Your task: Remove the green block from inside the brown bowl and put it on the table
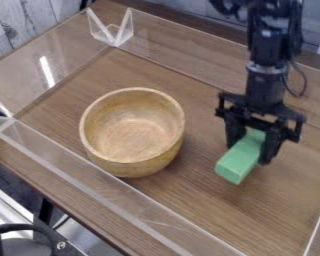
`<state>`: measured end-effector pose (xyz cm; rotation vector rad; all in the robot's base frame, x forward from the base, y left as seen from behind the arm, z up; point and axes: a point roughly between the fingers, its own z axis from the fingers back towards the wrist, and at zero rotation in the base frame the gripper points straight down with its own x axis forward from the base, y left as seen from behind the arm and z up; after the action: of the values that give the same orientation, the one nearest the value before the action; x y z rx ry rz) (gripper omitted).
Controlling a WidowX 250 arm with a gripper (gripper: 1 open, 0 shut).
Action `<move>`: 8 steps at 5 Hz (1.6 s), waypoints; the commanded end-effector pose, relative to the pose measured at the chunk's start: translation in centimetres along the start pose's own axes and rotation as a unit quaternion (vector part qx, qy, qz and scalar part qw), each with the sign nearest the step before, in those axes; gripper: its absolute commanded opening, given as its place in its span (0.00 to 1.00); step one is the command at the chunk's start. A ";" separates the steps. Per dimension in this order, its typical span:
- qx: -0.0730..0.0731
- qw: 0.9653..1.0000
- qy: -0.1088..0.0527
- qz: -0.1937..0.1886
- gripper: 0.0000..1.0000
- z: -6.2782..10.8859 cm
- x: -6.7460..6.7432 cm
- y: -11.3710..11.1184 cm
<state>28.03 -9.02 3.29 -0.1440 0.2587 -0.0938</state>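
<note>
The green block [239, 158] is pinched in my end effector [254, 140], its jaws closed on the upper end, and it slants so that the free end points down and to the left, right of the frame's centre. I have it over the worktop [210, 205], out of the brown bowl [131, 131], which sits left of centre with a gap between its rim and the block. What remains, I judge, is to lower and let go. I cannot tell how high the block's lower end is above the wood, and that is my chief worry: if I open too early, it could drop, bounce and tumble; if I press down too far, the tilted end could strike first and twist or slip in my jaws. Because I hold it near one end, it would probably tip over on release. Drifting left could bring it back against the bowl; drifting too far right could knock it into the clear wall [319, 225] at the lower right.
</note>
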 end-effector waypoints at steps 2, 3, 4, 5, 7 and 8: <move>0.001 0.999 -0.033 -0.015 0.00 0.2 1.8 -0.7; -0.001 0.999 -0.035 -0.017 0.00 -0.1 1.9 -0.6; -0.001 0.999 -0.036 -0.018 0.00 -0.3 1.8 -0.5; -0.002 0.999 -0.036 -0.020 0.00 -0.6 1.8 -0.4; -0.003 0.999 -0.037 -0.022 0.00 -0.9 1.8 -0.2; -0.003 0.999 -0.037 -0.023 0.00 -1.0 1.7 -0.1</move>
<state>29.27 -9.55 1.94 -0.1564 0.1945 -0.1204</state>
